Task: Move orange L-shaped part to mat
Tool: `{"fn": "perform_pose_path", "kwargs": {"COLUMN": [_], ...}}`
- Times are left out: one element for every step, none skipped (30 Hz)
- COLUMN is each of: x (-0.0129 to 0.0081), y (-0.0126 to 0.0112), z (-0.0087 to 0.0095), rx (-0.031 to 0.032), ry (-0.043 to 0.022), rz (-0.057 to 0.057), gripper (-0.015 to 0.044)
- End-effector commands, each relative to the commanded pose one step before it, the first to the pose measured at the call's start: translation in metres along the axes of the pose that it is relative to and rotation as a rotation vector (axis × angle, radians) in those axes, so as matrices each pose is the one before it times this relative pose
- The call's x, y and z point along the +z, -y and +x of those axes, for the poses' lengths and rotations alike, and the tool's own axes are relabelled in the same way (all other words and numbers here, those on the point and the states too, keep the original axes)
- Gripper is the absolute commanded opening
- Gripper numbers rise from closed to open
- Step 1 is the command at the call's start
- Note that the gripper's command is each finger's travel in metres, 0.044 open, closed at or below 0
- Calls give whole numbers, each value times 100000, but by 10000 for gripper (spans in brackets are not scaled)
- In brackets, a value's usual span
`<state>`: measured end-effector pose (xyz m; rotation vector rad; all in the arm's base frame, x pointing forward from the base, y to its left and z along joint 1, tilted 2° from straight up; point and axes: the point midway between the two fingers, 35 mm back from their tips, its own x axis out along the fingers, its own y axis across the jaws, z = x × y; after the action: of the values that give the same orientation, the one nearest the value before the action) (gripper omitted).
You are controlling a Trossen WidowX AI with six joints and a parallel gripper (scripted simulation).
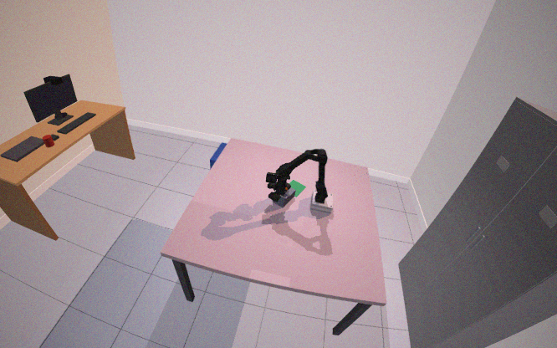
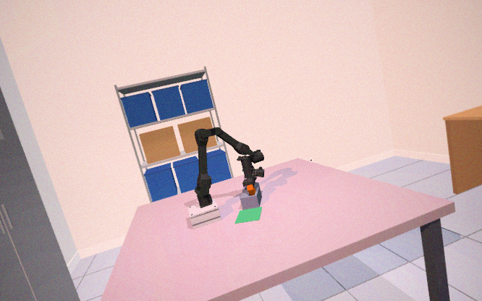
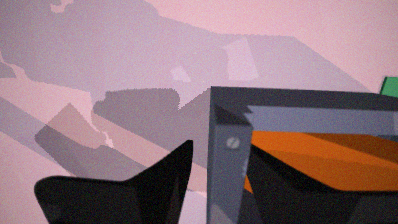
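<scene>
The grey tray (image 1: 286,198) (image 2: 250,202) (image 3: 300,97) stands on the pink table next to the green mat (image 1: 298,187) (image 2: 248,215) (image 3: 391,86). The orange L-shaped part (image 2: 250,189) (image 3: 325,155) lies tilted in the pocket, with one end raised above the tray's rim in the exterior view. My gripper (image 1: 277,195) (image 2: 250,183) (image 3: 218,146) points straight down at the tray's far end from the mat. Its fingers stand apart and hold nothing. In the wrist view one finger is outside the tray wall and the other bears down on the orange part.
The arm's white base (image 1: 321,203) (image 2: 203,215) sits on the table close to the tray and mat. Off the table are a shelf of blue and brown boxes (image 2: 168,130), a grey cabinet (image 1: 510,216) and a wooden desk (image 1: 34,142).
</scene>
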<state>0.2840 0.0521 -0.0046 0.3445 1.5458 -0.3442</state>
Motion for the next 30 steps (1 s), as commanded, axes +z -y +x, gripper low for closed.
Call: {"fn": "perform_pose_path", "kwargs": {"x": [-195, 0, 0, 190, 0, 0, 0, 0, 0, -6, -13, -18, -25, -35, -34, -29, -20, -7, 0, 0, 0, 0, 47, 74, 93, 97, 61, 14, -58, -130], "y": [284, 0, 0, -277, 0, 0, 0, 0, 0, -40, -84, -107, -139, -181, -159, -127, -83, -29, 0, 0, 0, 0, 5, 14, 33, 71, 109, 162, 240, 281], "z": [177, 0, 0, -176, 0, 0, 0, 0, 0, -48, -102, -133, -174, -229, -204, -166, -110, -39, 0, 0, 0, 0, -302, -527, -787, -1106, -1197, -1358, -1581, -1516], "rx": [-1145, 0, 0, 1131, 0, 0, 0, 0, 0, -42, -89, -114, -150, -197, -175, -142, -94, -33, 0, 0, 0, 0, 1, 1, 0, -2, -5, -9, -15, -18], "ry": [-456, 0, 0, 438, 0, 0, 0, 0, 0, -19, -40, -51, -65, -83, -72, -57, -37, -13, 0, 0, 0, 0, 5, 7, 10, 11, 8, 5, 0, -6], "rz": [-466, 0, 0, 464, 0, 0, 0, 0, 0, -19, -40, -52, -68, -88, -78, -64, -42, -15, 0, 0, 0, 0, 0, 0, 0, 0, 0, 0, 0, 0], "gripper": [180, 180, 180, 180, 180, 180, 180, 180, 180, 180, 180, 180, 180, 180, 180, 180, 180, 180, 180, 180, 180, 180, 180, 180, 180, 180, 180, 180, 180, 180]}}
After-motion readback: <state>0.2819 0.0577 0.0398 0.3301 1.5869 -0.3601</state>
